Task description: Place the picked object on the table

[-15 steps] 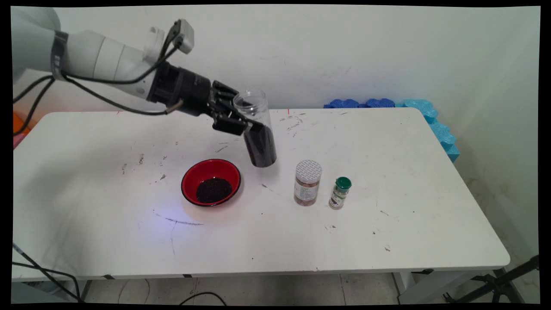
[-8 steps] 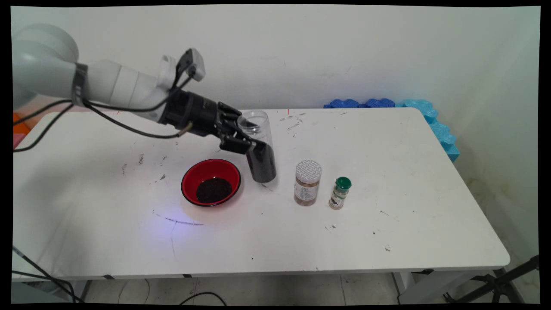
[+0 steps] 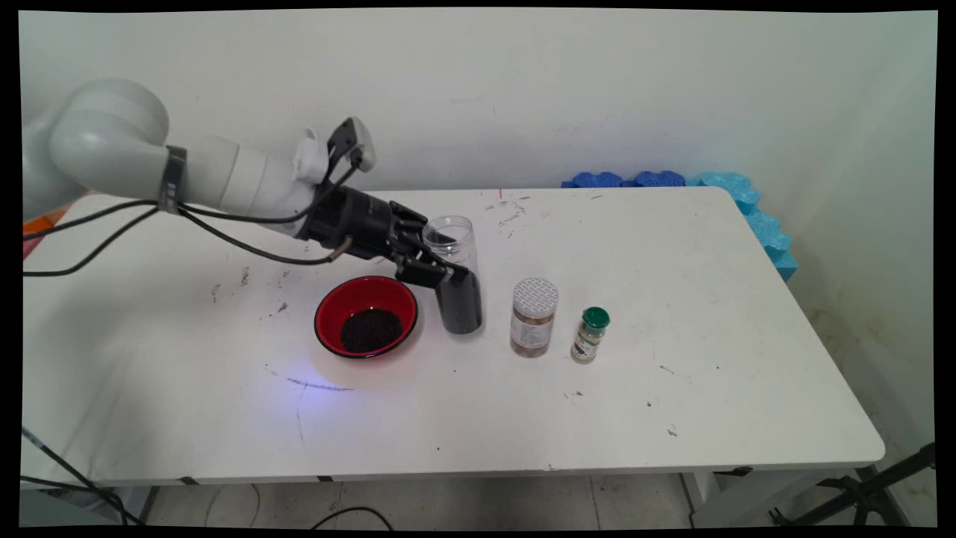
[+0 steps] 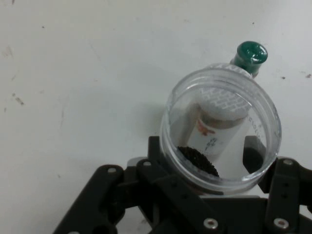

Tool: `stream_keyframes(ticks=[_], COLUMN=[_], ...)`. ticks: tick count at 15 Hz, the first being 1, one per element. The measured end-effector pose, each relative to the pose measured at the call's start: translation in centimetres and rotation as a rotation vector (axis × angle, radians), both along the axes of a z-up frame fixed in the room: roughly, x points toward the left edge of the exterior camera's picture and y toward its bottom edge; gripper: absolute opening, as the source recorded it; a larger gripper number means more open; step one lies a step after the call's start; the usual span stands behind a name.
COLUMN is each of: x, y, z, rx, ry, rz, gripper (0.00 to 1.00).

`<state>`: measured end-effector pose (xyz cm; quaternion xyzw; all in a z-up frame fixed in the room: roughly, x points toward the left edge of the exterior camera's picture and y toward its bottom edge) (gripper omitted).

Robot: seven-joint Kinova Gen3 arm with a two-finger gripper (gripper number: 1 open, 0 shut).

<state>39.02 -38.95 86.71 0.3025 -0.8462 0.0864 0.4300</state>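
The gripper pinches an open clear jar of dark grains, standing mid-table just beside the red bowl. Only the hand view looks down through the jar's mouth. The main view alone shows the bowl; the white-lidded jar and green-capped bottle stand just right of the middle.

Clear plastic jar: lidless, mouth open upward, lower half filled with dark grains, upper half see-through. Stands near upright, slight tilt, base at or just above table; contact unclear. Clamped between black gripper fingers at mid-height. Position: just right of red bowl, left of white-lidded jar.
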Motion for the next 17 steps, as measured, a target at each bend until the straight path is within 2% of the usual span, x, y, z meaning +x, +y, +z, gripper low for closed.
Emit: stream_keyframes(ticks=[6,14,15,17], x=[-0.8,-1.3,-1.3,-1.4], y=[-0.3,-0.6,-0.7,-0.7], z=[-2.0,-3.4,-3.5,-3.6], rx=[0.009,0.013,0.012,0.009], ry=[-0.011,-0.019,-0.018,-0.018], rz=[0.003,0.011,0.011,0.009], gripper=[0.00,0.00,1.00,1.00])
